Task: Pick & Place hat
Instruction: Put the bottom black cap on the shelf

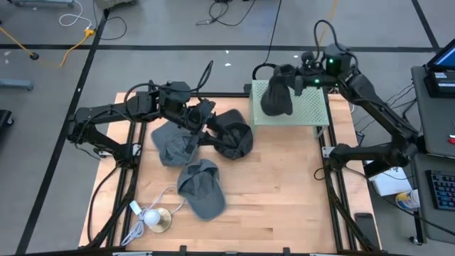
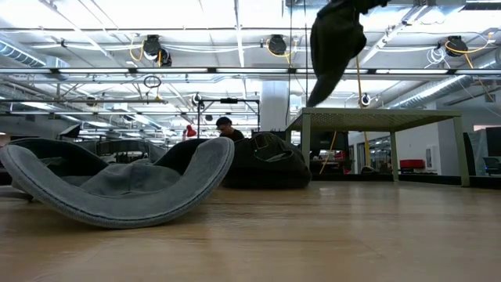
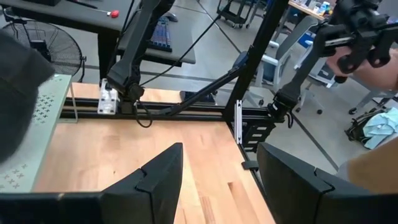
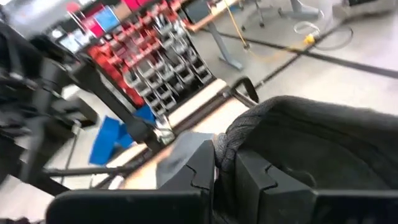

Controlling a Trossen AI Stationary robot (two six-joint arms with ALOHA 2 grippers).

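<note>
My right gripper (image 1: pixel 295 77) is shut on a dark hat (image 1: pixel 277 94), which hangs in the air over the green perforated platform (image 1: pixel 302 110) at the table's far right. In the low view this hat (image 2: pixel 335 43) dangles above the platform top (image 2: pixel 376 116). Three more hats lie on the wooden table: a grey one (image 1: pixel 170 146), a dark one (image 1: pixel 234 135) and a grey-blue one (image 1: pixel 202 188). My left gripper (image 1: pixel 206 115) hovers open above the grey and dark hats, with nothing between its fingers (image 3: pixel 158 180). My right gripper pinches a bunched fold of the dark hat's cloth (image 4: pixel 231 138) between its two fingers. They reach in roughly level from the table's right side. The hat hangs slack below them, clear of the platform.
A white cable with a plug and a gold disc (image 1: pixel 155 219) lie near the front left corner. Black frame rails (image 1: pixel 334 178) run along the table's sides. Bare wood (image 1: pixel 284 192) lies at the near right. A person (image 2: pixel 225 125) shows far behind the table.
</note>
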